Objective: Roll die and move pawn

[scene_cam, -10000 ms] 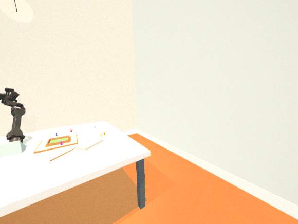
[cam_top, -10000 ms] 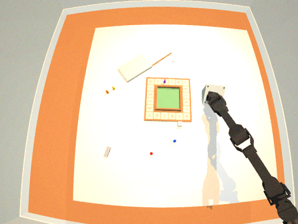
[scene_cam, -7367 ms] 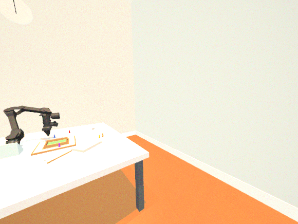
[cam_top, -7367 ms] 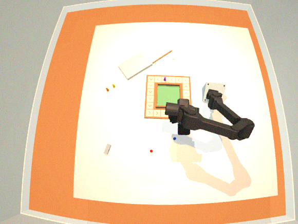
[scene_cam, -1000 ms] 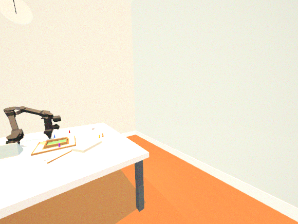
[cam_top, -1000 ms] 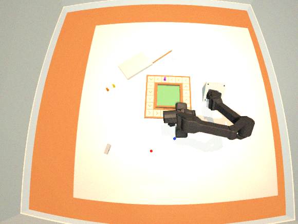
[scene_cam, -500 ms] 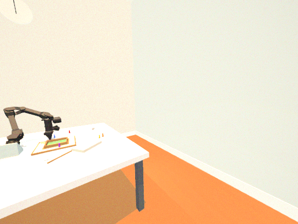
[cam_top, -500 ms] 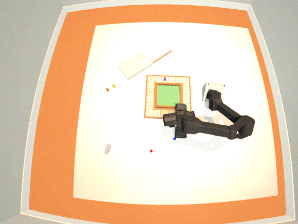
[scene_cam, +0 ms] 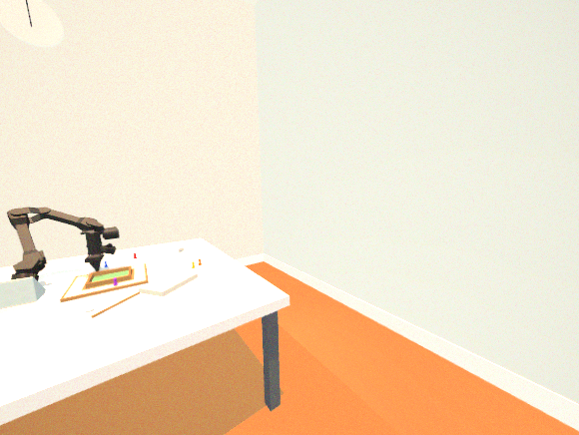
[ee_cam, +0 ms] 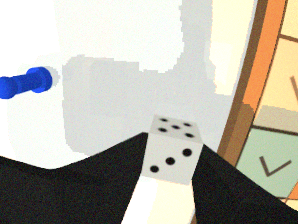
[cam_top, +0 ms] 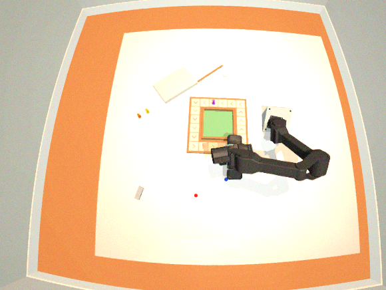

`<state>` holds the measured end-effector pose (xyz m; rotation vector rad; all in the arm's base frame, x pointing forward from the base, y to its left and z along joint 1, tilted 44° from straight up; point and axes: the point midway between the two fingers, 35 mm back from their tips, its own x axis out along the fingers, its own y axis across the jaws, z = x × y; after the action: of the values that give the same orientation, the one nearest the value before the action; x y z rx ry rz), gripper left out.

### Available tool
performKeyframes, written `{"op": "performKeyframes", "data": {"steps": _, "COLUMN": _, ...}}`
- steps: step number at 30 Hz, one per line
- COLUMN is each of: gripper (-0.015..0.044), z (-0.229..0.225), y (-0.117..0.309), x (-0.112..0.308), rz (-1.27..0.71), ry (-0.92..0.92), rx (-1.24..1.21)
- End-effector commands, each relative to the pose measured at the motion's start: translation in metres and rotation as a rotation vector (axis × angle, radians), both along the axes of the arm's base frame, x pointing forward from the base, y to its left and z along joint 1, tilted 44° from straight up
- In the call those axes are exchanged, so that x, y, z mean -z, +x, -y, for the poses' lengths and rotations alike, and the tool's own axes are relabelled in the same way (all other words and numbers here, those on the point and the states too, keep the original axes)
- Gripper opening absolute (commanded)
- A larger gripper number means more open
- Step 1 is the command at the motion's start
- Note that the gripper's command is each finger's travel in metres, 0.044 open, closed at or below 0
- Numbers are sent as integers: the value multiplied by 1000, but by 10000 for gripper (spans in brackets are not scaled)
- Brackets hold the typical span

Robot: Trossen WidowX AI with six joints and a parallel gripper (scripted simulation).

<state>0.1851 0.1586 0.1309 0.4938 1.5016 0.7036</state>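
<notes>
My gripper [scene_cam: 97, 268] [ee_cam: 170, 144] is shut on the white die [ee_cam: 172, 156], beside the board's edge in the wrist view. The die shows three pips on its upper face and five on a side face in the wrist view. In the top view the arm hides die and fingertips. The board [cam_top: 188, 133] [scene_cam: 63, 299] [ee_cam: 270, 30] has a ring of arrow squares around the green-floored dice tray [cam_top: 201, 123] [scene_cam: 100, 283], which looks empty where visible. A purple pawn [cam_top: 213, 102] [scene_cam: 115, 281] is on the top row in the top view, third square from the left, where arrows point left.
A blue pawn [cam_top: 226, 179] [scene_cam: 106, 264] [ee_cam: 30, 82] is near the gripper; a red pawn [cam_top: 195, 195] [scene_cam: 135, 255] is farther off. Yellow [cam_top: 147, 111] and orange [cam_top: 139, 116] pawns, a pale slab [cam_top: 174, 84], an orange stick [cam_top: 210, 73] and a small grey block [cam_top: 139, 193] lie around.
</notes>
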Motion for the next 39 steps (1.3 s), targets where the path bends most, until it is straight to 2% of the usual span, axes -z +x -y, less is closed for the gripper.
{"op": "performKeyframes", "data": {"steps": 1, "gripper": 0, "z": 7, "y": 4, "x": -7, "rz": 10, "ry": -2, "rx": 9}}
{"op": "performKeyframes", "data": {"steps": 25, "gripper": 0, "z": 87, "y": 0, "x": -83, "rz": 69, "ry": -27, "rx": 87}}
{"op": "performKeyframes", "data": {"steps": 28, "gripper": 0, "z": 88, "y": 2, "x": -82, "rz": 53, "ry": -28, "rx": 103}}
{"op": "performKeyframes", "data": {"steps": 39, "gripper": 0, "z": 109, "y": 33, "x": -52, "rz": -201, "ry": -51, "rx": 348}}
